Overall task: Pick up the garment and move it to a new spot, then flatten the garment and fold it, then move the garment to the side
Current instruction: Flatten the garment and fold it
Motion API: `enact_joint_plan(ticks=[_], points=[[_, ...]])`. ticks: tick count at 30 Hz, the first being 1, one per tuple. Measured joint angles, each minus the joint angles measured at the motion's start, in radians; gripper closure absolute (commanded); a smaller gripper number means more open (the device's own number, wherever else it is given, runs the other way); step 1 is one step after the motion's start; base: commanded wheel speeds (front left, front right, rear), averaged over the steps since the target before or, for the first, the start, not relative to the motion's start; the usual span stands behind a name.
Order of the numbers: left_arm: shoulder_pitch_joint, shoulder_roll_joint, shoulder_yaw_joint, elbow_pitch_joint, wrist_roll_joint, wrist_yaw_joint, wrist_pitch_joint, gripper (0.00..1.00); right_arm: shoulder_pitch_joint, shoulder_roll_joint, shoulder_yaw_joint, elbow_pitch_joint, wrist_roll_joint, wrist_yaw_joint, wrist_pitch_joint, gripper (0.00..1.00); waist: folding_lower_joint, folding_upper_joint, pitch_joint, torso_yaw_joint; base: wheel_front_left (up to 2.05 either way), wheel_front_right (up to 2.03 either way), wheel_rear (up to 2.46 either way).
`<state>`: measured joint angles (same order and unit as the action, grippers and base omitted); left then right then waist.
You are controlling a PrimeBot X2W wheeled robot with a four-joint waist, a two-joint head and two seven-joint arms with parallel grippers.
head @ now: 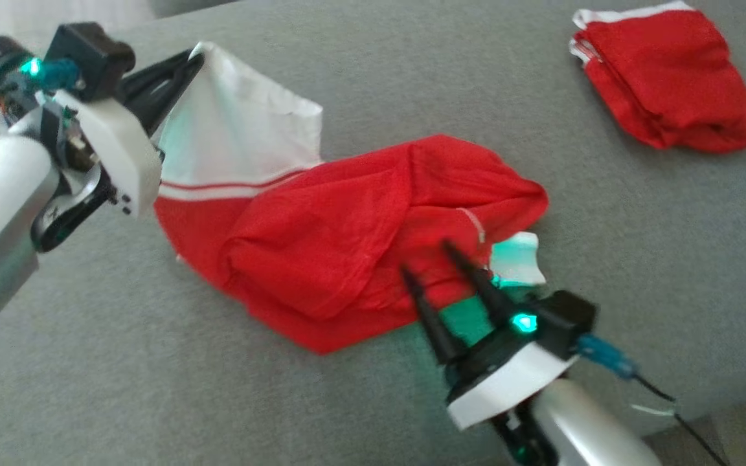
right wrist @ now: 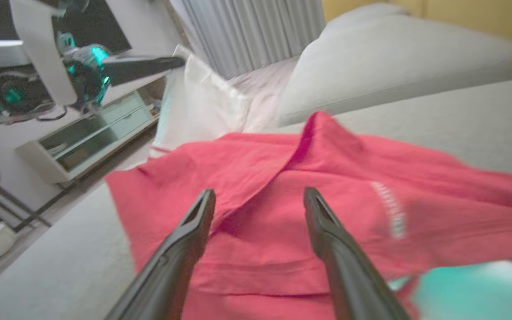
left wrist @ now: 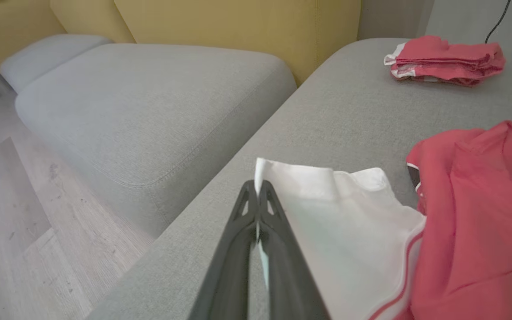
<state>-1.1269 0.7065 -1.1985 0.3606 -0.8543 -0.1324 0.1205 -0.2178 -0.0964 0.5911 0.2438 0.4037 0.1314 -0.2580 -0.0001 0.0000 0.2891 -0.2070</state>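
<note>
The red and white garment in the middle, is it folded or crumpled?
Crumpled: the red and white garment lies bunched, with uneven overlapping creases.

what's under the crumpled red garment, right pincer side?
Grey cushion all round the red garment; a pale fabric flap pokes out beside the open right pincer. Anything else beneath is covered by its folds.

Bare grey cushion [head: 120, 388] lies open across the lower left and upper middle of the head view. The crumpled garment [head: 347, 239] blocks the centre, with the left gripper [head: 195, 58] clamped on its upper-left corner and the right gripper [head: 426, 259], fingers spread, over its lower edge. A folded red pile [head: 664, 77] fills the upper right, well apart from it.
</note>
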Motion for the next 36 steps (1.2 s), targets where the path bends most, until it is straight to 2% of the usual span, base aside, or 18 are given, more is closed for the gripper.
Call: enact_joint_plan(ticks=[5,7,13,22,23,24,26,32,36], points=[[-0.045,-0.01,-0.011,-0.017,0.0,0.0,0.0,1.0,-0.066,-0.05,0.206,0.043,0.165,0.0,0.0,0.0,0.0,0.0,-0.011,0.041,0.0,0.0,0.0],[-0.058,-0.012,-0.018,-0.018,0.0,0.0,0.0,1.0,-0.083,-0.059,0.255,0.056,0.221,0.0,0.0,0.0,0.0,0.0,-0.008,0.053,0.0,0.0,0.0],[-0.072,-0.02,-0.038,-0.017,0.0,0.0,0.0,1.0,-0.125,-0.06,0.281,0.077,0.333,0.0,0.0,0.0,0.0001,0.0,0.011,0.075,0.0,0.0,0.0],[-0.102,-0.022,-0.063,-0.017,-0.01,0.0,0.001,1.0,-0.164,-0.056,0.277,0.1,0.349,0.0,0.0,0.02,0.0002,0.0,0.018,0.093,0.0,0.0,0.0],[-0.105,-0.022,-0.063,-0.017,-0.01,0.0,0.001,1.0,-0.164,-0.056,0.275,0.102,0.349,0.0,0.0,0.08,0.0001,0.0,0.017,0.093,0.0,0.0,0.0],[-0.107,-0.022,-0.064,-0.017,-0.01,0.0,0.001,1.0,-0.164,-0.056,0.272,0.104,0.349,0.0,0.0,0.19,0.0001,0.0,0.017,0.093,0.0,0.0,0.0],[-0.109,-0.022,-0.069,-0.013,-0.01,0.0,0.001,1.0,-0.164,-0.056,0.257,0.105,0.348,0.0,0.0,0.34,0.0002,0.0,0.015,0.093,0.0,0.0,0.0],[-0.109,-0.022,-0.078,-0.006,-0.026,0.0,0.0,1.0,-0.164,-0.056,0.214,0.104,0.334,0.0,0.0,0.41,0.0001,0.0,0.004,0.09,0.0,0.0,0.0],[-0.109,-0.022,-0.087,-0.002,-0.035,0.0,0.0,1.0,-0.163,-0.057,0.215,0.106,0.326,0.0,0.0,0.64,0.0001,0.0,-0.003,0.088,0.0,0.0,0.0]])
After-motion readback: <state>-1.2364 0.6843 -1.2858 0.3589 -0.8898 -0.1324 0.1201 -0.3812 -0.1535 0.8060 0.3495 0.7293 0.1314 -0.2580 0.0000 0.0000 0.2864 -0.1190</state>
